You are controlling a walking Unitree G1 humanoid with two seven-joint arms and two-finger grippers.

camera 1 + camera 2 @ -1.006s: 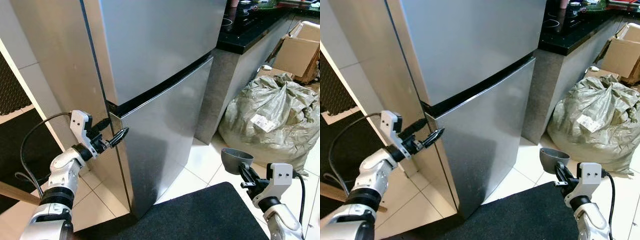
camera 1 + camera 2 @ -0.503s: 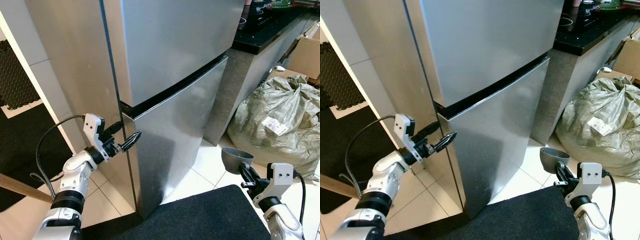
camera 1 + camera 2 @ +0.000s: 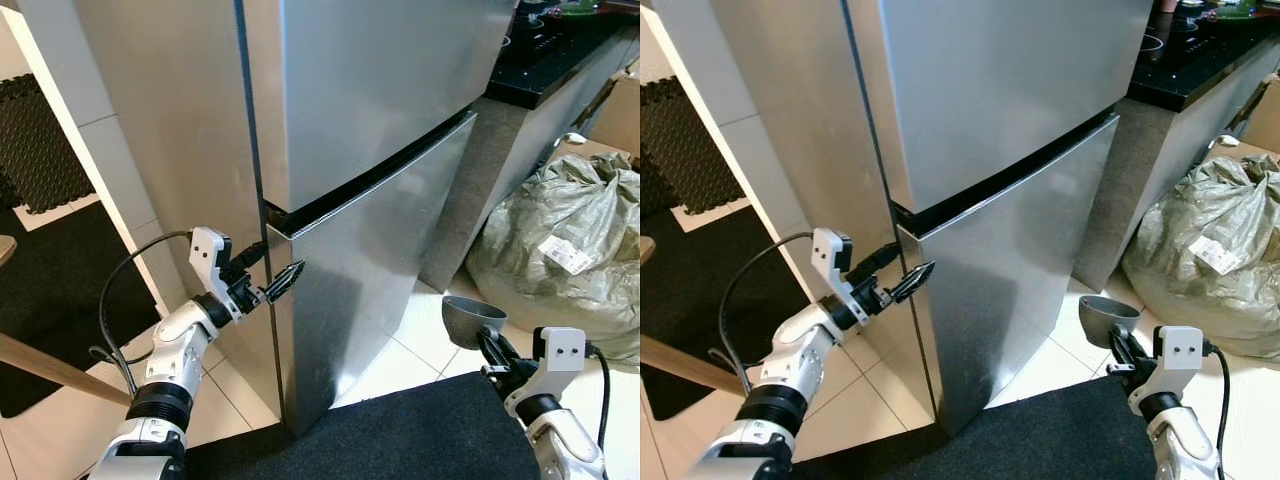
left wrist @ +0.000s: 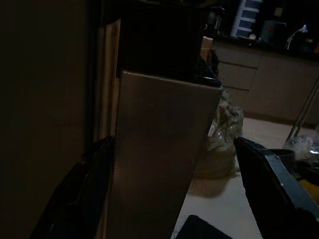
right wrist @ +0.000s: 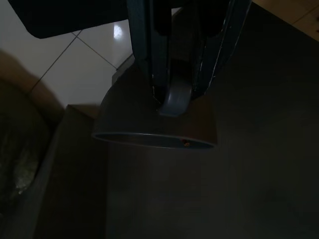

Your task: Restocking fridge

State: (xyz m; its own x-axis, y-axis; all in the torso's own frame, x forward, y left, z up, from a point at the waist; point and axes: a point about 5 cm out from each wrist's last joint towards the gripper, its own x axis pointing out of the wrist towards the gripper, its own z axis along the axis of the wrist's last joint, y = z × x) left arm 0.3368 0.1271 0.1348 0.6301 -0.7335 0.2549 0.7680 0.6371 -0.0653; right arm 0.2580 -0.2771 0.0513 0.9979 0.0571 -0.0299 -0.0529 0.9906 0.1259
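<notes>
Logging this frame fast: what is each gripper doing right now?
Left gripper: open, fingers astride the lower fridge door's edge.
Right gripper: shut on a grey bowl, held low.

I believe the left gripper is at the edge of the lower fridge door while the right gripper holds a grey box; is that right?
Not quite: the right gripper holds a grey bowl, not a box, as the left eye view shows. The left gripper is indeed at the edge of the lower fridge door.
</notes>
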